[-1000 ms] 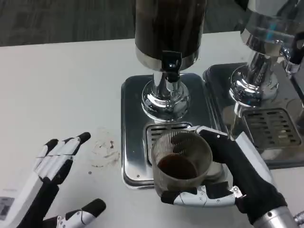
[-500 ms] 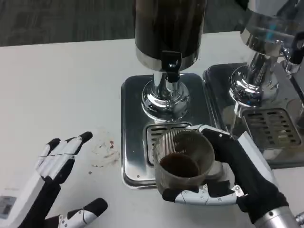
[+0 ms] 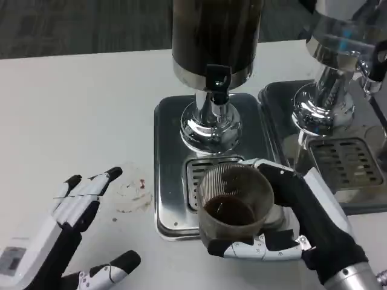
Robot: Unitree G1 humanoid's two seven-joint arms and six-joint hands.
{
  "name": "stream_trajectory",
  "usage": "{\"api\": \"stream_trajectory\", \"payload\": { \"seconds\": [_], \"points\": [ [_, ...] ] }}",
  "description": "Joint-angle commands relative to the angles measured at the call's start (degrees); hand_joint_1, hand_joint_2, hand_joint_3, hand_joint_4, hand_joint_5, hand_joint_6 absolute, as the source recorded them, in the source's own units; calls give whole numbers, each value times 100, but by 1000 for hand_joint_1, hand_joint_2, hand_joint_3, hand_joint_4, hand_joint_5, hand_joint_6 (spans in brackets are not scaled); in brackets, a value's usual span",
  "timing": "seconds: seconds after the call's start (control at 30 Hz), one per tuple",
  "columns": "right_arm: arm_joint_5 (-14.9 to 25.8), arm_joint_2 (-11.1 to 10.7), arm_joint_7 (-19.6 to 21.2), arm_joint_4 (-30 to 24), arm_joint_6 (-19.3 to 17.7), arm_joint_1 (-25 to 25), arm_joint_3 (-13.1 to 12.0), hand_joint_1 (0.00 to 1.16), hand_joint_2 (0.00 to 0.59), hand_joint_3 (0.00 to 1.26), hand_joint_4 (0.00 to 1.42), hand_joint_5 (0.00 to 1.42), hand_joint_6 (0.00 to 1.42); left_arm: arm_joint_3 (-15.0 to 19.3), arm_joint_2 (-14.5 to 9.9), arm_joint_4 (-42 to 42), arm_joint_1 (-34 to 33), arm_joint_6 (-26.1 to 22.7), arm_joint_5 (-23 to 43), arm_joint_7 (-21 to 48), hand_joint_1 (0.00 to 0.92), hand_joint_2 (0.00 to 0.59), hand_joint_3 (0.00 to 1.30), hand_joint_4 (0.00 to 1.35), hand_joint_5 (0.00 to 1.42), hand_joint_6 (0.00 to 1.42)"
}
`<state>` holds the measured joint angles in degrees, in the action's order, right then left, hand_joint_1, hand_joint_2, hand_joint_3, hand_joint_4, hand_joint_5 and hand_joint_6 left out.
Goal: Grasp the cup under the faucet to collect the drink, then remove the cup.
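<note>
A clear cup (image 3: 234,203) with dark drink in its bottom stands over the front of the steel drip tray (image 3: 171,151), in front of the black faucet (image 3: 217,80) of the dark dispenser (image 3: 216,36). My right hand (image 3: 302,226) grips the cup from the right, with fingers round its back and thumb across its front. My left hand (image 3: 75,232) is held open above the table at the lower left, palm up and holding nothing.
A second steel dispenser (image 3: 338,66) with its own drip tray (image 3: 347,163) stands at the right. A few small stains (image 3: 134,192) mark the white table left of the tray. A white label (image 3: 12,260) sits at the lower left edge.
The cup in my right hand has drifted slightly right and toward me. My left hand has shifted a little right and forward, still open.
</note>
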<state>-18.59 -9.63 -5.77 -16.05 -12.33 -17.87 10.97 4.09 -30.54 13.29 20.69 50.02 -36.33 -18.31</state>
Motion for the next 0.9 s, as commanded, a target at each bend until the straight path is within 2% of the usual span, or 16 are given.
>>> {"api": "stream_trajectory", "payload": {
  "seconds": [0.03, 0.9],
  "points": [
    [93, 52, 125, -11, -154, 75, -28, 1018, 93, 833, 840, 801, 889, -17, 6, 67, 7, 25, 23, -100, 0, 165, 65, 0, 80, 0],
    [110, 70, 154, 0, -113, 81, -42, 1013, 101, 834, 842, 801, 889, -59, 114, 27, 55, -38, 43, -147, 0, 169, 76, 0, 90, 0]
  ]
}}
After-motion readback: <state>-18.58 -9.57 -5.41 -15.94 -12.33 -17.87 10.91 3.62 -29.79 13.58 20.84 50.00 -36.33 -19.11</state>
